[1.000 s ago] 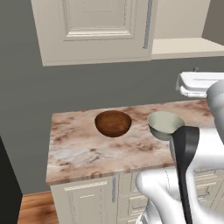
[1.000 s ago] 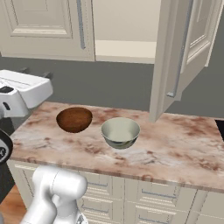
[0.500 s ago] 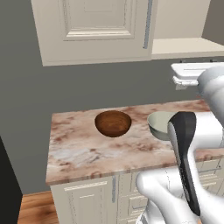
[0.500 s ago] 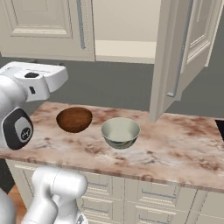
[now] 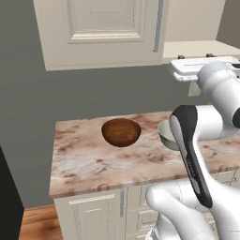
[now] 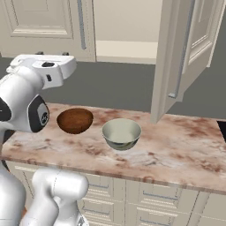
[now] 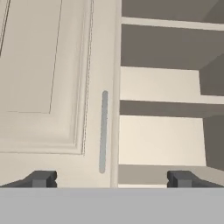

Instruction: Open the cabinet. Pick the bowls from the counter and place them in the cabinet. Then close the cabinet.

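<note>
Cabinet hangs above your worktop, right door swung open; brown bowl sits at nine o'clock of grey-green bowl. Your jaws stand wide, empty.

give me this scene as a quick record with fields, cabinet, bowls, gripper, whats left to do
cabinet: right door swung open, left door shut, shelf bare
wood bowl: on the counter, upright
grey-green bowl: on the counter, just right of the wood bowl
gripper: jaws open, empty, raised to cabinet height and facing the left door's handle
left to do: open the left door, both bowls into the cabinet, then close it
</note>
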Tool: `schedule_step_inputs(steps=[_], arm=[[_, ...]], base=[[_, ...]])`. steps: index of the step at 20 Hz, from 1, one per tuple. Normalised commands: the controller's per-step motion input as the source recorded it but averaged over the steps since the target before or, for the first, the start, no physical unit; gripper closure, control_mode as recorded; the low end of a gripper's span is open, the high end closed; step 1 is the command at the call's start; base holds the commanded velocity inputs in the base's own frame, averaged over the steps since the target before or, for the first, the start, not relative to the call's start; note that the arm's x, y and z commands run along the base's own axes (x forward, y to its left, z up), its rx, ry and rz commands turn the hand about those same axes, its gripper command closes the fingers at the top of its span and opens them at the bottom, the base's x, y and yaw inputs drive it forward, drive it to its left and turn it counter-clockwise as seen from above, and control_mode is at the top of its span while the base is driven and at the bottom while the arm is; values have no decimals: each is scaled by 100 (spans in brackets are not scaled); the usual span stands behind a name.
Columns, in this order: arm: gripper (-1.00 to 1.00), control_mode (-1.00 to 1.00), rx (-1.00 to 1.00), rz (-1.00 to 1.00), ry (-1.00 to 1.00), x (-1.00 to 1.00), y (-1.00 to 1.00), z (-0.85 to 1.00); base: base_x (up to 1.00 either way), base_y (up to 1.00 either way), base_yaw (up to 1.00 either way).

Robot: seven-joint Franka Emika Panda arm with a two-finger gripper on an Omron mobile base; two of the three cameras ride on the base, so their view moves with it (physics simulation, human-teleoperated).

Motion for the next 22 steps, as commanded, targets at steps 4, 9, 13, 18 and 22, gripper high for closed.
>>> schedule_step_inputs(steps=[4, 9, 13, 18, 22], arm=[[-100, -100, 0, 4, -5, 60, 17, 5], [-100, -100, 0, 6, -1, 51, 0, 1], [-100, -100, 0, 6, 0, 57, 0, 0], [-100, -100, 0, 2, 0, 44, 0, 0], [-100, -100, 0, 0, -2, 38, 0, 0]], base=[[0, 0, 0], [0, 0, 0], [0, 0, 0], [0, 0, 0], [0, 0, 0]])
